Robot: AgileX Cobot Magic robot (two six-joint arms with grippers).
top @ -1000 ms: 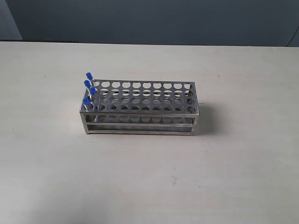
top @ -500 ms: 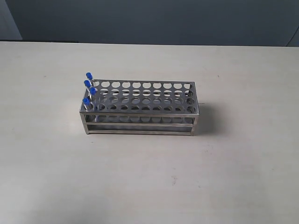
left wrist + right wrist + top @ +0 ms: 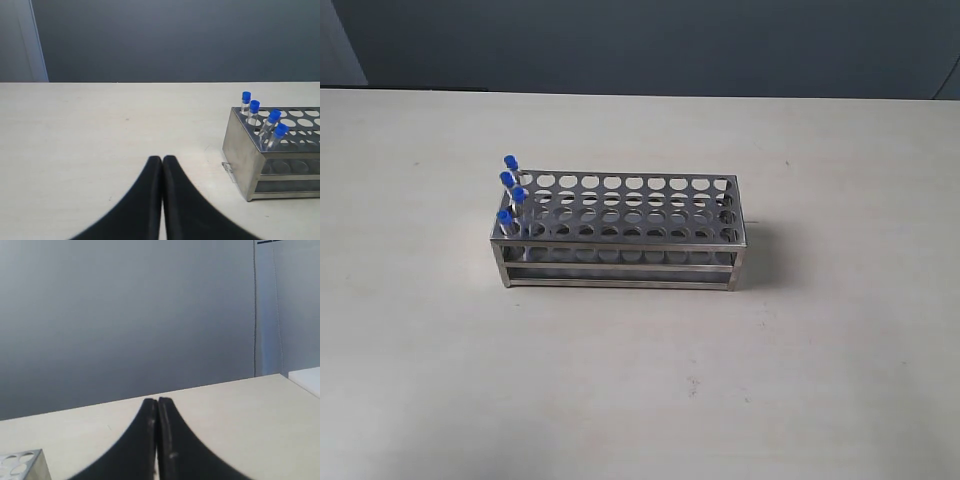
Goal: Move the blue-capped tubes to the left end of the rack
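The steel rack (image 3: pixel 620 236) stands mid-table in the exterior view, with the blue-capped tubes (image 3: pixel 510 190) all standing in the holes at its left end. The left wrist view shows the same rack (image 3: pixel 272 152) and tubes (image 3: pixel 262 116) off to one side of my left gripper (image 3: pixel 162 159), which is shut with nothing held and well apart from the rack. My right gripper (image 3: pixel 157 401) is shut and empty too; only a corner of the rack (image 3: pixel 22 465) shows in its view. Neither gripper appears in the exterior view.
The pale tabletop (image 3: pixel 640 380) stretches around the rack on all sides. A dark grey wall (image 3: pixel 640 45) runs behind the table's far edge.
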